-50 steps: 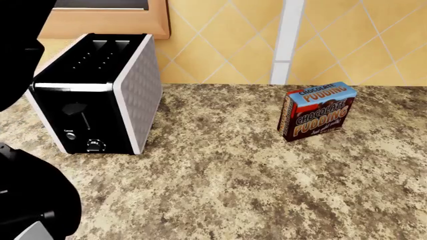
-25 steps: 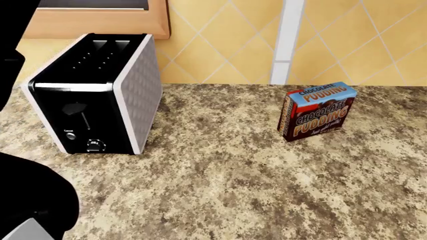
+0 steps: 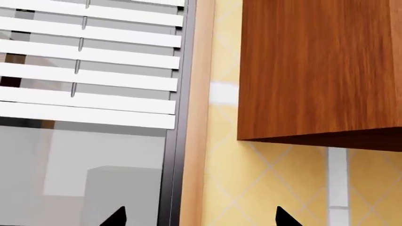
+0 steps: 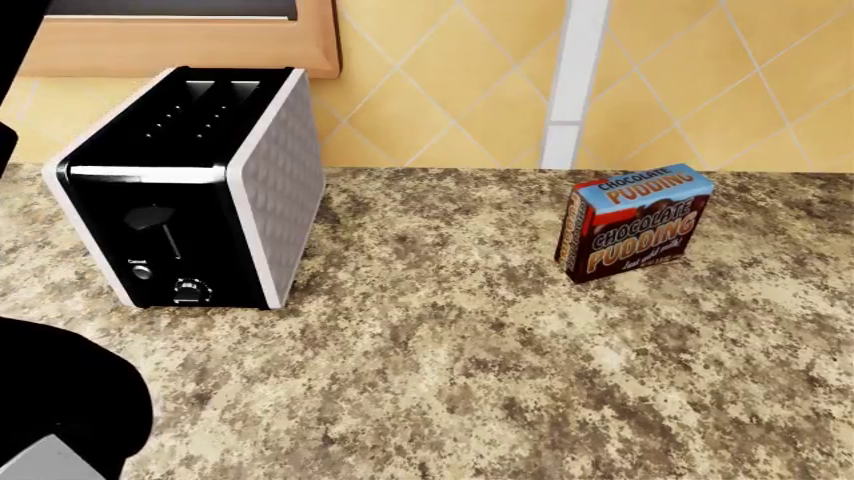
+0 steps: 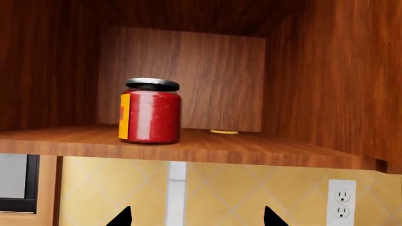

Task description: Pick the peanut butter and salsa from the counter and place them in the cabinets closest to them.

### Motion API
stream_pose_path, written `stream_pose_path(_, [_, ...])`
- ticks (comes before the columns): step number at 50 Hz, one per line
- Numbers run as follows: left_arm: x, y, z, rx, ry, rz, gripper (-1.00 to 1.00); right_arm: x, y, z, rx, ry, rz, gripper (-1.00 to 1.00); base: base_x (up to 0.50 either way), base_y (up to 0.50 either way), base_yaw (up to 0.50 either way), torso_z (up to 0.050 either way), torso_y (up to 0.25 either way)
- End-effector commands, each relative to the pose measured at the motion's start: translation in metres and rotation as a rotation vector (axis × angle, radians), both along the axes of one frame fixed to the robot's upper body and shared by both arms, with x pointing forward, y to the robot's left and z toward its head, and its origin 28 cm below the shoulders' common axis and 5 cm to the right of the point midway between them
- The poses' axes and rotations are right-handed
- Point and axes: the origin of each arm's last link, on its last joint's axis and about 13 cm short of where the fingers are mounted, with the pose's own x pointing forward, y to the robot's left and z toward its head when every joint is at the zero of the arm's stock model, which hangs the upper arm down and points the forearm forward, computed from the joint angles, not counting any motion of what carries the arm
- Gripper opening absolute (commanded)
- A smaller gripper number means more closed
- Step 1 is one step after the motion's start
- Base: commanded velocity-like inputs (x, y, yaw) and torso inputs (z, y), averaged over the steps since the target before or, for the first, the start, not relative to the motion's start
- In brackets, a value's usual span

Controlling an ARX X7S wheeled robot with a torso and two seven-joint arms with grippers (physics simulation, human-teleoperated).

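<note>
A red jar [image 5: 149, 112] with a dark lid and a yellow-orange label on its side stands upright on the wooden shelf [image 5: 188, 147] of an open cabinet, toward the front edge and apart from the cabinet walls; by its colour it looks like the salsa. A small yellow object [image 5: 223, 132] lies on the shelf behind it, too small to identify. The right end effector [image 5: 196, 217] hangs just below the shelf edge, only its two dark fingertips showing, spread apart with nothing between them. Under the shelf runs yellow diamond tile, with a white wall outlet [image 5: 341, 203] off to one side.

The left end effector [image 3: 199, 217] likewise shows two separated dark tips, released and empty, facing a window with white blinds [image 3: 91, 66], a tan frame, and the closed wooden side of a cabinet [image 3: 317, 70].

In the head view, the speckled countertop [image 4: 507, 380] carries a black-and-white toaster [image 4: 187, 200] and a chocolate pudding box [image 4: 634, 222], well apart from each other. The peanut butter appears in none of the views.
</note>
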Motion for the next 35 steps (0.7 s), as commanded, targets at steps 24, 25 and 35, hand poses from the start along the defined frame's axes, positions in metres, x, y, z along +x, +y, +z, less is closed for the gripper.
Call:
stream_pose_path(24, [-0.038,0.0,0.002,0.018,-0.084,-0.031,1.0,-0.026,-0.019,-0.024,0.023,-0.034,-0.04,1.0,0.0,0.0,0.0,0.0,0.0])
stream_pose_path(25, [-0.039,0.0,0.002,0.017,-0.086,-0.03,1.0,-0.027,-0.019,-0.025,0.021,-0.036,-0.042,1.0,0.0,0.0,0.0,0.0,0.0])
stream_pose_path(35, [-0.041,0.003,0.001,0.006,-0.093,-0.019,1.0,-0.027,-0.02,-0.025,0.005,-0.046,-0.046,1.0,0.0,0.0,0.0,0.0,0.0])
